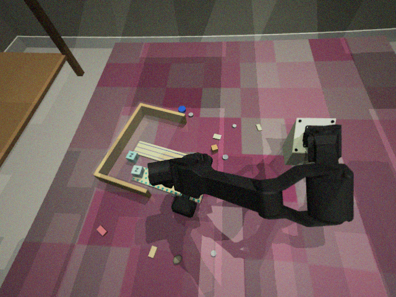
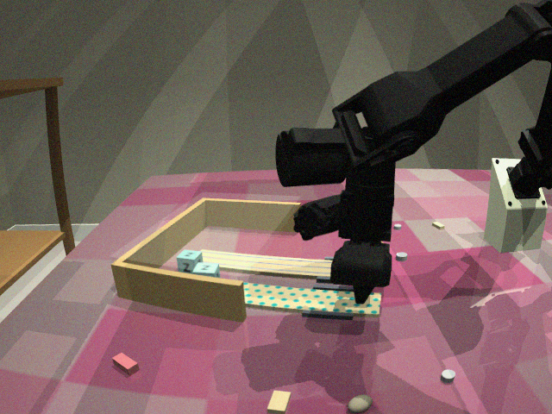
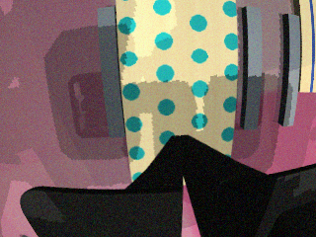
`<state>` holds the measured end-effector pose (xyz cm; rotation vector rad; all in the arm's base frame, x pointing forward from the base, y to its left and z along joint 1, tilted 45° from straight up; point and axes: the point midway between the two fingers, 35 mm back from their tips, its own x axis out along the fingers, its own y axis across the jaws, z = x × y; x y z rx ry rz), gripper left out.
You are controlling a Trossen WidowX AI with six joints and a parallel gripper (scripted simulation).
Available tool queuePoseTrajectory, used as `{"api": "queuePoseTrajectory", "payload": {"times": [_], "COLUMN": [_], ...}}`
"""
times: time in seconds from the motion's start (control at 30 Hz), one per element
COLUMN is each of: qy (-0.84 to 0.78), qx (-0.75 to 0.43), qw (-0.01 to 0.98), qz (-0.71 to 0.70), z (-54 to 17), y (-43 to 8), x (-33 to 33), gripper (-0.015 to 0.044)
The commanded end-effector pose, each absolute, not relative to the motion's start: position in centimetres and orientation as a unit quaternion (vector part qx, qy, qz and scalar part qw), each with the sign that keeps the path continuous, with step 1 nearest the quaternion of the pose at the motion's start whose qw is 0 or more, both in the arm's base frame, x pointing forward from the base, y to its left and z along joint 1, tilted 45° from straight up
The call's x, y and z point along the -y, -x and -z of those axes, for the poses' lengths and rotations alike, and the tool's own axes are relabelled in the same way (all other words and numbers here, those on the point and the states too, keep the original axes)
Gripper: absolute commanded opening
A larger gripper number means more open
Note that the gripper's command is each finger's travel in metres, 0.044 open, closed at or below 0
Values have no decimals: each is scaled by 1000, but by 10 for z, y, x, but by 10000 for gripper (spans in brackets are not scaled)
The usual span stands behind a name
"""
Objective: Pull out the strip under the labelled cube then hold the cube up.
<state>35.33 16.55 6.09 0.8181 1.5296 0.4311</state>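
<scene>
Black parallel-jaw gripper [image 1: 189,192] [image 2: 363,296] [image 3: 180,144] points down over the right part of the cream strip with teal dots [image 1: 144,180] [image 2: 290,297] [image 3: 180,49]. Fingers pressed together, nothing pinched; whether the tips touch the strip, cannot tell. In the top view the fingertips are hidden under the arm; in the wrist view the fingers are cut off at the bottom edge.

Two pale-blue cubes, both marked Z, sit toward the left inside the open-sided wooden frame [image 1: 118,138] [image 2: 178,289]. Near cube [image 1: 137,171] [image 2: 206,269] rests at the left end of the dotted strip, lower part hidden by the near wall in the exterior view. Far cube [image 1: 131,156] [image 2: 189,260] is by the left end of the cream strip with dark lines [image 1: 156,152] [image 2: 267,263] [image 3: 307,54]; on it or just beside, cannot tell. Same letter on both, so the label doesn't separate them.

Lined strip's right end is covered by the arm from above and by the gripper in the exterior view; only a sliver shows at the wrist view's right edge. Slim grey rails [image 2: 327,315] [image 3: 252,69] flank the dotted strip, partly hidden in the exterior view. Arm's upper part is cut off at the exterior view's right edge.
</scene>
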Motion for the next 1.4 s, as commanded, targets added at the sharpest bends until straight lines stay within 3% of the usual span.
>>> {"api": "queuePoseTrajectory", "payload": {"times": [0.0,1.37], "qy": [-354,-355], "qx": [-675,-676], "qw": [619,618], "qz": [-189,-188], "z": [-59,-68], "y": [-341,-282], "x": [-171,-183], "gripper": [0,0]}}
